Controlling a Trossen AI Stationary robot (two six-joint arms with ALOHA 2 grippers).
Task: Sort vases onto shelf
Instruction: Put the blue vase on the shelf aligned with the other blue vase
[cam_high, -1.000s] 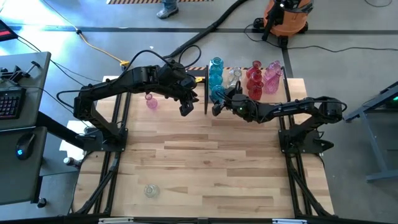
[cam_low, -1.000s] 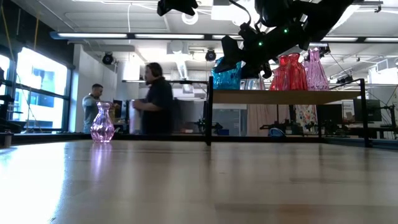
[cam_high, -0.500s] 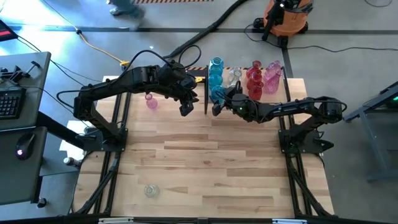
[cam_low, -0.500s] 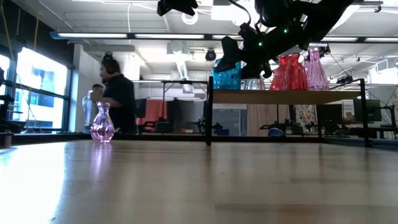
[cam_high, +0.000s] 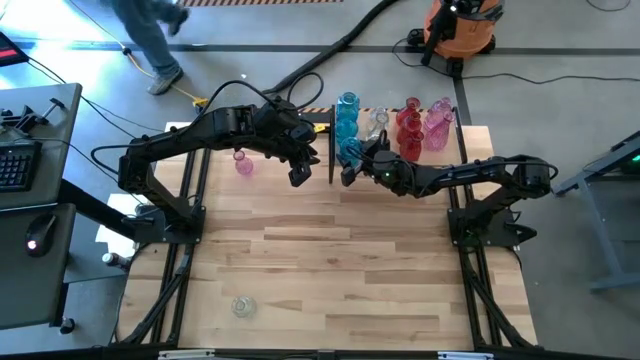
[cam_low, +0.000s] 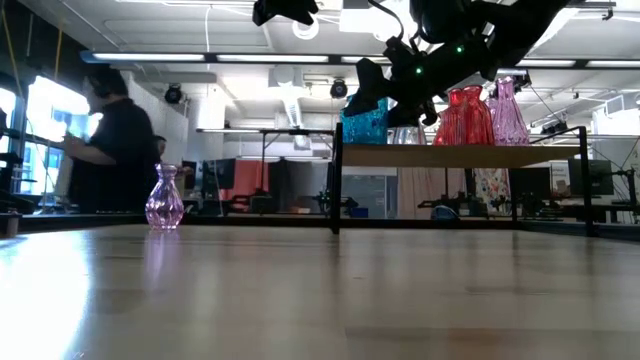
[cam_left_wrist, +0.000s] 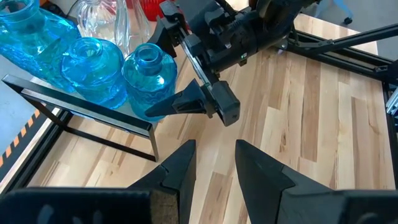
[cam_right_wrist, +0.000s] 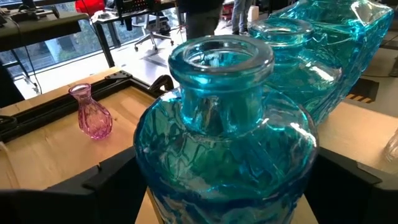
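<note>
A blue vase (cam_left_wrist: 149, 78) stands at the near left end of the shelf (cam_high: 470, 132), in a row with other blue ones; the right gripper (cam_left_wrist: 189, 87) straddles it, fingers spread either side and seemingly clear of the glass; red and pink vases (cam_high: 437, 122) fill the shelf's right; the left gripper (cam_high: 298, 172) hovers just beside, slightly parted, empty; a pink vase (cam_high: 243, 163) stands on the table (cam_high: 330, 260) apart.

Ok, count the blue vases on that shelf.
3, in a row at the shelf's left end: front blue vase, middle blue vase, back blue vase. More could be hidden behind.
</note>
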